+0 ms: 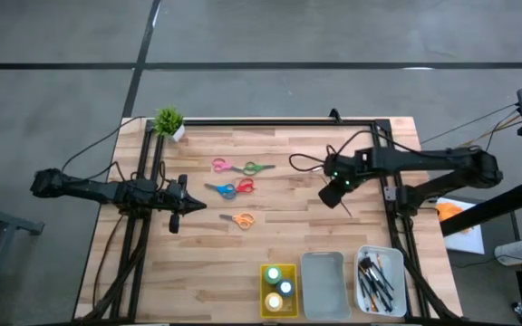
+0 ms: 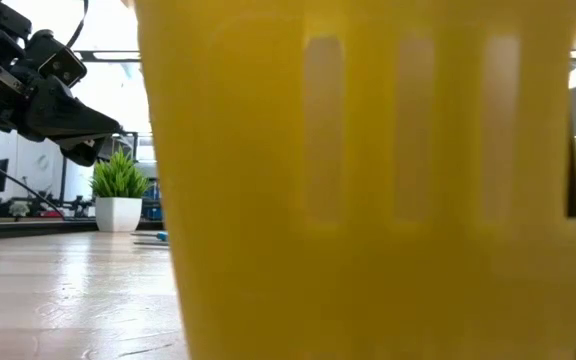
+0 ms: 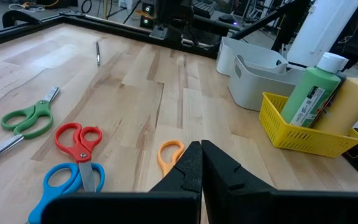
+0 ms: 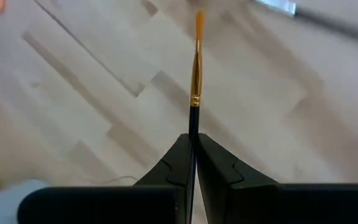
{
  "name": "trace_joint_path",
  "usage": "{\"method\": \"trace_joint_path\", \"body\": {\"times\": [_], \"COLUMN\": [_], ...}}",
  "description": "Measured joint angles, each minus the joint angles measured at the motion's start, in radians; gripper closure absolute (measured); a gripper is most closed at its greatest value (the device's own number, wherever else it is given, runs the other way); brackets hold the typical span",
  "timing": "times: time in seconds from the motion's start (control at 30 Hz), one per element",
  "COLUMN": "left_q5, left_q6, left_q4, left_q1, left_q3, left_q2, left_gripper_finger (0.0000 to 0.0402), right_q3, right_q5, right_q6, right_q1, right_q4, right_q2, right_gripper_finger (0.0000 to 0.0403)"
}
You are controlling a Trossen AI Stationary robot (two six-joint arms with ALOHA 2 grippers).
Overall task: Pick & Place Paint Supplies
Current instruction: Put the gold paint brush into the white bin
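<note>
Though clamped in right claw, brush handle hidden.

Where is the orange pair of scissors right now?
Seen from above, the orange scissors lie flat on the wooden table, left of centre, just below the red-and-blue pair and right of the left gripper.

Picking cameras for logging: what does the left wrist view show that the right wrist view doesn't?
Only the left wrist view: the left gripper shut and empty, red scissors, blue scissors, green scissors, orange scissors, the yellow tray with paint bottles, and a grey tray. Only the right wrist view: the right gripper shut on a thin brush. Both show the wooden table.
</note>
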Motion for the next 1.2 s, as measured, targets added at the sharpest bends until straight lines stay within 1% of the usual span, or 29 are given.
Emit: {"method": "trace_joint_path", "body": {"times": [0.17, 0.3, 0.5, 0.77, 0.87, 1.0, 1.1, 1.2], "left_q5": [0.0, 0.0, 0.0, 0.0, 0.0, 0.0, 0.0, 0.0], "left_q6": [0.0, 0.0, 0.0, 0.0, 0.0, 0.0, 0.0, 0.0], "left_q4": [0.0, 0.0, 0.0, 0.0, 0.0, 0.0, 0.0, 0.0], "left_q1": [0.0, 0.0, 0.0, 0.0, 0.0, 0.0, 0.0, 0.0], "left_q3": [0.0, 0.0, 0.0, 0.0, 0.0, 0.0, 0.0, 0.0], "left_q2": [0.0, 0.0, 0.0, 0.0, 0.0, 0.0, 0.0, 0.0], "left_gripper_finger": [0.0402, 0.0402, 0.0402, 0.0402, 0.0402, 0.0402, 0.0402, 0.0402], "right_q3": [0.009, 0.048, 0.134, 0.172, 0.18, 0.199, 0.236, 0.294], "right_q5": [-0.059, -0.104, -0.119, -0.1, -0.1, -0.127, -0.13, -0.135], "right_q6": [0.223, 0.377, 0.619, 0.968, 1.111, 1.302, 1.424, 1.508], "right_q1": [0.075, 0.156, 0.312, 0.548, 0.639, 0.754, 0.829, 0.892], "right_q4": [-0.096, -0.189, -0.325, -0.369, -0.369, -0.368, -0.363, -0.359], "right_q2": [-0.038, -0.048, -0.048, -0.038, -0.016, 0.032, 0.085, 0.155], "right_gripper_finger": [0.0388, 0.0388, 0.0388, 0.0388, 0.0388, 0.0388, 0.0388, 0.0388]}}
